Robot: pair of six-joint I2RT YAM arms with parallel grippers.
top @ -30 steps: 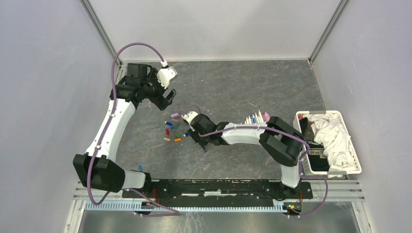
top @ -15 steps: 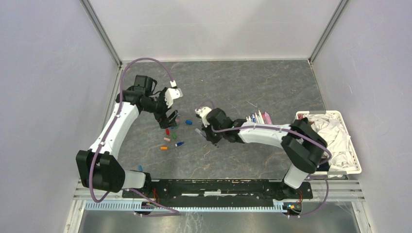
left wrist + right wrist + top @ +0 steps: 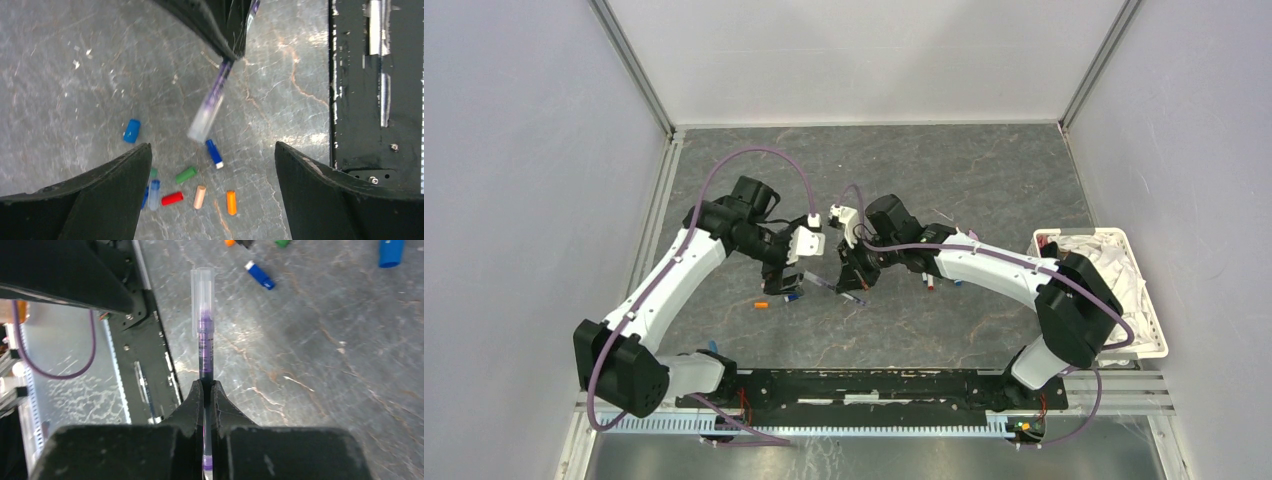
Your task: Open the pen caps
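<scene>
My right gripper (image 3: 206, 385) is shut on a thin purple pen (image 3: 205, 347). The pen's clear cap (image 3: 202, 297) sticks out ahead of the jaws, still on the pen. In the top view this pen (image 3: 836, 291) lies level between the two grippers above the table. My left gripper (image 3: 212, 147) is open and wide, facing the pen's capped end (image 3: 204, 122), which hangs just beyond its fingertips. Loose pen caps lie on the table below: blue (image 3: 132, 130), green (image 3: 186, 174), red (image 3: 172, 198), peach (image 3: 199, 196) and orange (image 3: 231, 202).
A white basket (image 3: 1152, 345) holding a white cloth (image 3: 1109, 280) stands at the right edge. A few pen ends (image 3: 928, 282) show under the right arm. The black base rail (image 3: 874, 385) runs along the near edge. Grey walls close in both sides.
The right gripper shut on the purple pen, lifted it and turned it toward the left. The left arm swung from the back left to the middle, over the loose caps.
</scene>
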